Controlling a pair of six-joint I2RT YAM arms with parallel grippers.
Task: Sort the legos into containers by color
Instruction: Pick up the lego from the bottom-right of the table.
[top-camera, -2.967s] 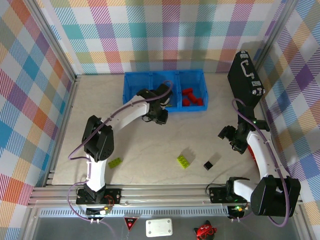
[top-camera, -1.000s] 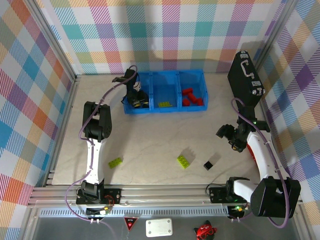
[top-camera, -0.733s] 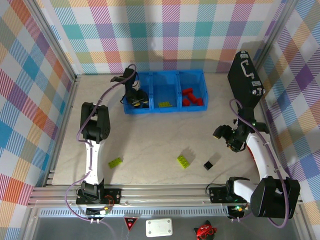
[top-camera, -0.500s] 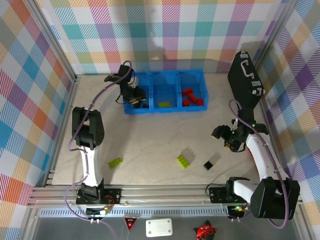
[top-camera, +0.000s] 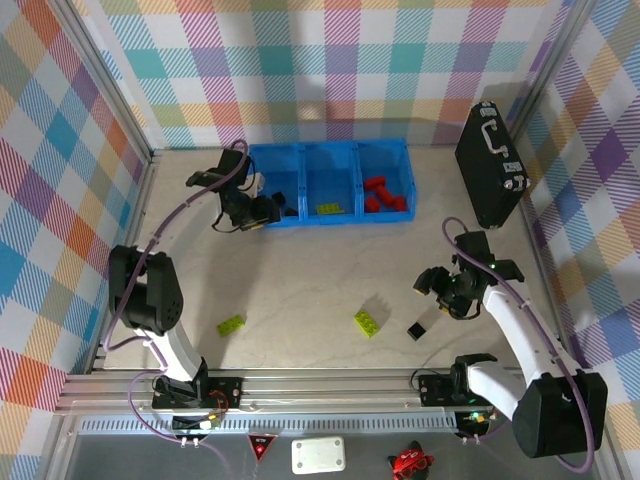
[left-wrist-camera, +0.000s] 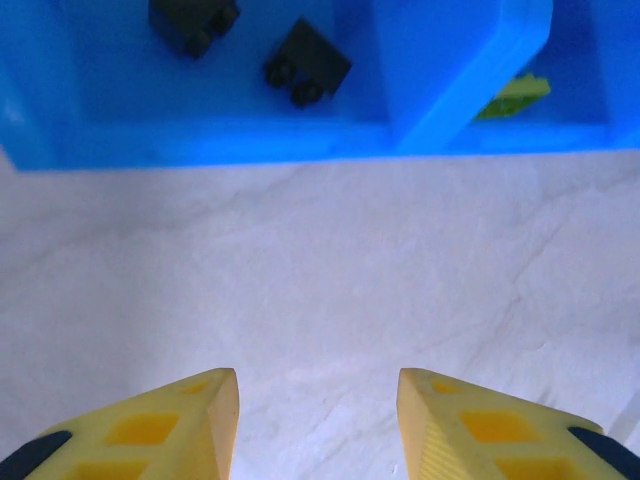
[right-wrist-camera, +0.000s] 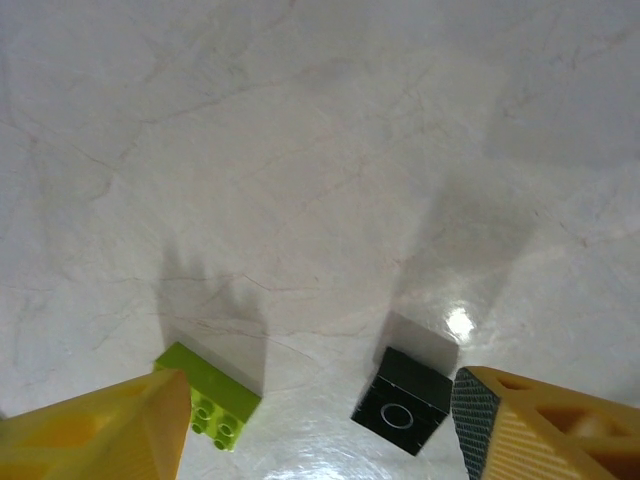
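We see the left gripper (left-wrist-camera: 318, 395) over bare tabletop (left-wrist-camera: 320, 260) just in front of the blue bin (left-wrist-camera: 230, 140). Its yellow fingers are parted a little, with nothing between them. In the bin's left compartment lie two black bricks (left-wrist-camera: 307, 62). A lime-green brick (top-camera: 328, 209) lies in the middle compartment and the red bricks (top-camera: 380, 195) in the right one. The right gripper (right-wrist-camera: 320, 385) hangs over the tabletop, its fingers wide apart and empty. Below it on the tabletop, a black cube (right-wrist-camera: 405, 413) sits just beside its right finger and a second lime-green brick (right-wrist-camera: 215, 410) near its left finger. A third lime-green brick (top-camera: 231, 324) lies well apart, towards the left arm's base. A black case (top-camera: 487, 165) stands by the right wall.
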